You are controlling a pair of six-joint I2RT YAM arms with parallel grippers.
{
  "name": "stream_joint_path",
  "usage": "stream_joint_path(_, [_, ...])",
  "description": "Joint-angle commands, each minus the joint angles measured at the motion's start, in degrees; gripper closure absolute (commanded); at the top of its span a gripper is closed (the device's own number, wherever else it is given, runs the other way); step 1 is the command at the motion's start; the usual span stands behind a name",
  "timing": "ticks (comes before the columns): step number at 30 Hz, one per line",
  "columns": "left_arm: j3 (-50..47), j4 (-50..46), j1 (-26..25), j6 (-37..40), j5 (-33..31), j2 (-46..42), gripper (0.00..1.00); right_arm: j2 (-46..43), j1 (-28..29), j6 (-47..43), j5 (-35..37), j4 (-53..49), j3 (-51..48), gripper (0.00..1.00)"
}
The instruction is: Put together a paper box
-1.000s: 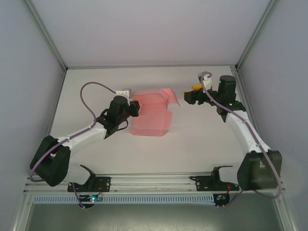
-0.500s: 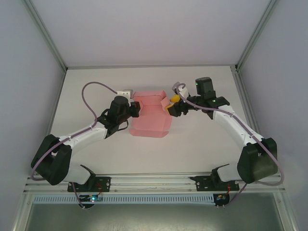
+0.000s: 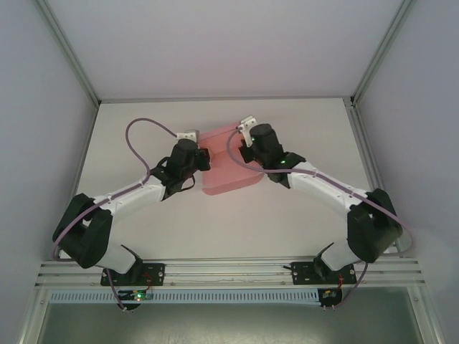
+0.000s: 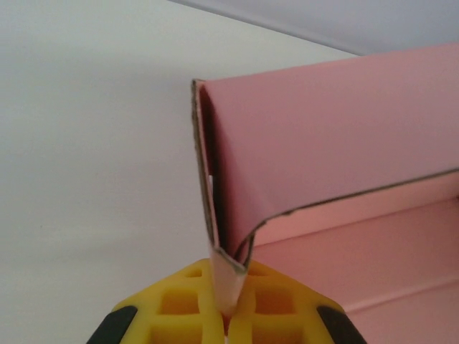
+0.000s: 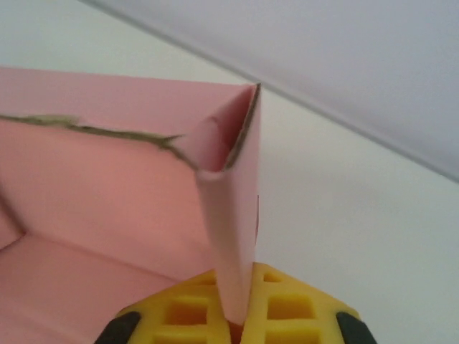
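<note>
The white worktop (image 3: pixel 143 215) carries the pale pink thin-card paper box (image 3: pixel 226 179) at its middle, half folded, between both arms. The left end effector (image 4: pixel 228 315) is clamped on the box's left wall corner, and the right end effector (image 5: pixel 240 319) is clamped on the right one. If the arms pull apart or move unevenly, the card would probably skew or tear at those pinches. Each grip takes only a narrow folded strip, so a slip could let a wall spring flat. The ragged cut edge near the right pinch looks weakest.
</note>
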Motion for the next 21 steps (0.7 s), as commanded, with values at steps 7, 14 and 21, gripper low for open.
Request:
stream_joint_path(7, [10.48, -29.2, -1.97, -17.76, -18.38, 4.32, 1.0, 11.23, 1.27, -6.81, 49.36, 7.81, 5.55, 1.0])
stream_joint_path(14, [10.84, -37.45, -1.93, -22.32, -19.68, 4.29, 1.0, 15.73, -2.16, -39.43, 61.57, 48.36, -1.77, 1.0])
stream_joint_path(21, [10.67, -32.52, -1.94, -20.91, -16.58, 4.44, 1.0, 17.52, 0.93, -32.97, 50.66, 47.01, -1.41, 1.0])
